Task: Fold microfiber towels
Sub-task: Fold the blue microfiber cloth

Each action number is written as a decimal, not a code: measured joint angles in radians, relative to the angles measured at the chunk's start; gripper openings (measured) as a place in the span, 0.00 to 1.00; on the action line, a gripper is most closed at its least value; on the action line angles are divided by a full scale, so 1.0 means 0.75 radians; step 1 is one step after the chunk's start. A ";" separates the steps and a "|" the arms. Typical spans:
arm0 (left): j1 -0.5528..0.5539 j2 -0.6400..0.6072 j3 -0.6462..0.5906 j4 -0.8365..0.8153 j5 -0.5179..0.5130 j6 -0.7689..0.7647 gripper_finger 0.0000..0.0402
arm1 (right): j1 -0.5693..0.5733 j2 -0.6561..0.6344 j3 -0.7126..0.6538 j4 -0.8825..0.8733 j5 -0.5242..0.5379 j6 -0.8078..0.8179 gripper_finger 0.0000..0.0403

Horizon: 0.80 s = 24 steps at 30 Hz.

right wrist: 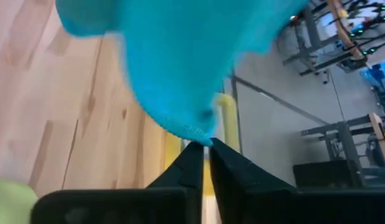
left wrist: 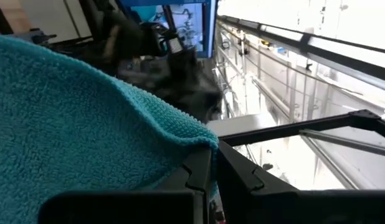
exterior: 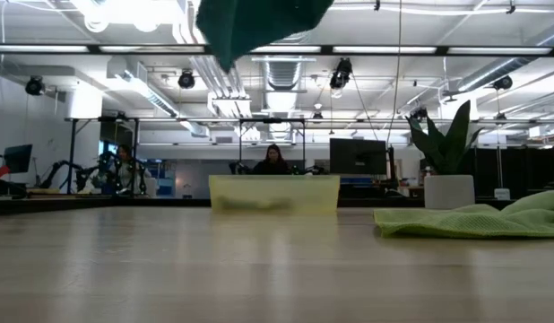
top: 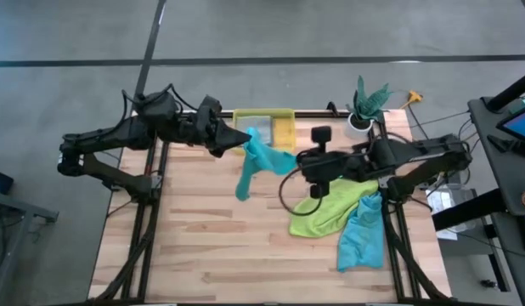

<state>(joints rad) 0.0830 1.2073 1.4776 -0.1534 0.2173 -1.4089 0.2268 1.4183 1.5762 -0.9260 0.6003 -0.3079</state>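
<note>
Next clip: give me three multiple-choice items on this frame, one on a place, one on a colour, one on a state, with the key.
1. Where does the lime towel lie?
A. in the yellow bin
B. on the table's right side
C. on the floor

2. What colour is the towel held up between the two grippers?
A. teal
B. grey
C. lime

3. How is that towel held?
A. lying flat on the table
B. by the left gripper alone
C. pinched by both grippers, off the table

Key:
1 B: the high view shows it spread on the wood, partly under the right arm, beside a second teal towel.
2 A: the held towel is teal in the high view and both wrist views.
3 C: the left gripper and the right gripper each close on an edge, and the low view shows the cloth hanging above the table.
</note>
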 joint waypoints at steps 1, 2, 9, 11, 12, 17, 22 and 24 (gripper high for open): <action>0.000 0.002 0.000 0.001 0.001 0.000 0.01 | 0.000 -0.015 0.010 0.000 0.003 0.012 0.03; 0.000 0.003 0.000 0.003 0.001 0.000 0.01 | 0.000 -0.028 0.021 0.002 0.005 0.024 0.03; 0.000 0.007 0.000 0.010 0.001 0.000 0.01 | 0.000 -0.101 0.035 -0.037 -0.008 0.031 0.02; 0.000 0.004 0.000 0.019 0.000 0.000 0.01 | 0.000 -0.112 0.035 -0.065 -0.061 0.031 0.04; 0.000 0.003 0.000 0.020 -0.001 0.000 0.01 | 0.000 -0.113 0.035 -0.077 -0.092 0.033 0.04; 0.000 0.001 0.011 0.021 -0.019 0.002 0.01 | 0.000 -0.105 0.033 -0.090 -0.255 0.076 0.12; 0.000 0.000 0.020 0.046 -0.047 0.002 0.01 | 0.000 -0.086 0.033 -0.083 -0.287 0.107 0.25; 0.000 0.000 0.020 0.089 -0.057 0.002 0.01 | 0.000 -0.078 0.033 -0.079 -0.287 0.107 0.30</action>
<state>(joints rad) 0.0830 1.2072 1.4927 -0.0866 0.1743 -1.4077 0.2270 1.3601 1.6012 -0.9854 0.3847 -0.2276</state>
